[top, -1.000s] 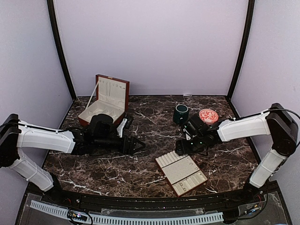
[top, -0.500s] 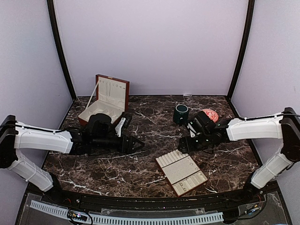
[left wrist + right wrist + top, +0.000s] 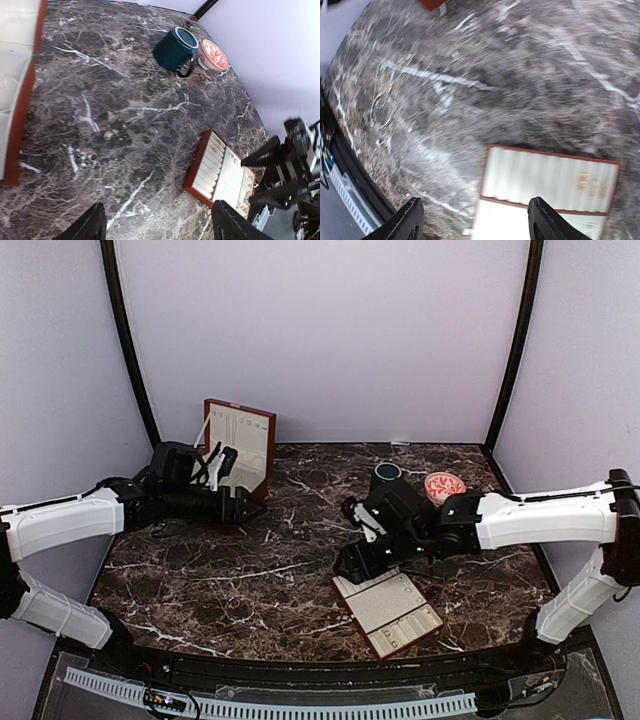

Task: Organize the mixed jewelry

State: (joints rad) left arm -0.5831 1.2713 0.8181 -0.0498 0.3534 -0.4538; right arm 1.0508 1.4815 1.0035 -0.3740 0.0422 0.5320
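The mixed jewelry shows only as tiny pieces. Two thin rings (image 3: pixel 379 104) lie on the marble near the table's front rim. Small gold and silvery pieces (image 3: pixel 214 148) sit on the cream-padded tray (image 3: pixel 388 612), and a gold speck (image 3: pixel 582 180) shows on its rolls. My left gripper (image 3: pixel 250 508) is open and empty, high over the marble beside the wooden box (image 3: pixel 232 455). In the left wrist view it (image 3: pixel 162 227) looks across at the tray (image 3: pixel 220 172). My right gripper (image 3: pixel 346 568) is open and empty at the tray's far left corner; the right wrist view (image 3: pixel 477 222) is blurred.
A dark green mug (image 3: pixel 386 480) and a red patterned bowl (image 3: pixel 444 486) stand at the back right, and both show in the left wrist view: the mug (image 3: pixel 175 47), the bowl (image 3: pixel 214 54). The open box stands at the back left. Purple walls close in three sides.
My left arm has pulled back from the table's middle to the box at the back left. My right gripper has swung left from near the mug to the tray's far left corner.
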